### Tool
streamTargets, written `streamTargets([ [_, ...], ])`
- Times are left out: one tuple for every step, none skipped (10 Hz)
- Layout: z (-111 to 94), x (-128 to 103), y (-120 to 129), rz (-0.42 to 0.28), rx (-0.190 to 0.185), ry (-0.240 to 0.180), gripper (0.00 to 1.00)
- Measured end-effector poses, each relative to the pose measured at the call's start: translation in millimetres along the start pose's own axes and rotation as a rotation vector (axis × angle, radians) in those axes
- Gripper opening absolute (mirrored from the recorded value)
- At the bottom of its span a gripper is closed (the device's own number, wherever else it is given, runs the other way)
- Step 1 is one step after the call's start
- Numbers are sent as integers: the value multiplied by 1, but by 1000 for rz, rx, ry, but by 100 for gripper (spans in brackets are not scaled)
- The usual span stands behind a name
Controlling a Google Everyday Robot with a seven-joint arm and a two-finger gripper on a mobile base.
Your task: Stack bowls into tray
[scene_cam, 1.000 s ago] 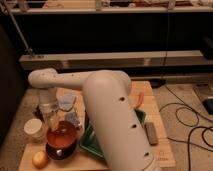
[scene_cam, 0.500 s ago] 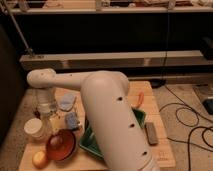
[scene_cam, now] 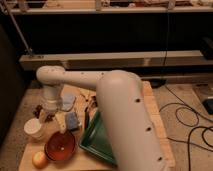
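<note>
An orange-red bowl (scene_cam: 60, 145) stands upright on the wooden table near its front left corner, just left of the dark-green tray (scene_cam: 98, 144). The bowl is outside the tray, close to its left rim. My gripper (scene_cam: 58, 122) hangs from the white wrist just above and behind the bowl's far rim, apart from the bowl. The big white arm (scene_cam: 125, 115) crosses in front of the tray and hides most of it, so I cannot see what lies inside.
A white cup (scene_cam: 34, 129) stands left of the gripper and an orange fruit (scene_cam: 39, 159) lies at the front left corner. A grey-blue cup (scene_cam: 67, 101) and a blue block (scene_cam: 73, 120) sit behind the bowl. Cables (scene_cam: 192, 127) run over the floor to the right.
The gripper has lifted up and back off the orange-red bowl, which now stands by itself on the table. The arm has also swung to the right.
</note>
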Motion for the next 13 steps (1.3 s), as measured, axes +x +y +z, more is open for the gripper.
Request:
streamTargets([
  [-3,0,0,-14,21,-4,80],
  [-4,0,0,-16,23,-5,80],
  [-3,-2,-1,-19,21,-4,80],
  [-2,-2,-1,-13,19,-8,80],
  [1,0,3,21,16,-21,80],
  [6,7,11,115,20,-36,80],
  [8,11,17,196,27,-44,80],
  [9,17,26,321,44,-56,80],
  [7,23,40,431,75,-60,80],
  [3,27,50,488,98,-56,80],
  [0,26,52,515,112,-44,80],
  [-6,23,53,584,129,-24,80],
  [-10,22,51,635,134,-17,80],
])
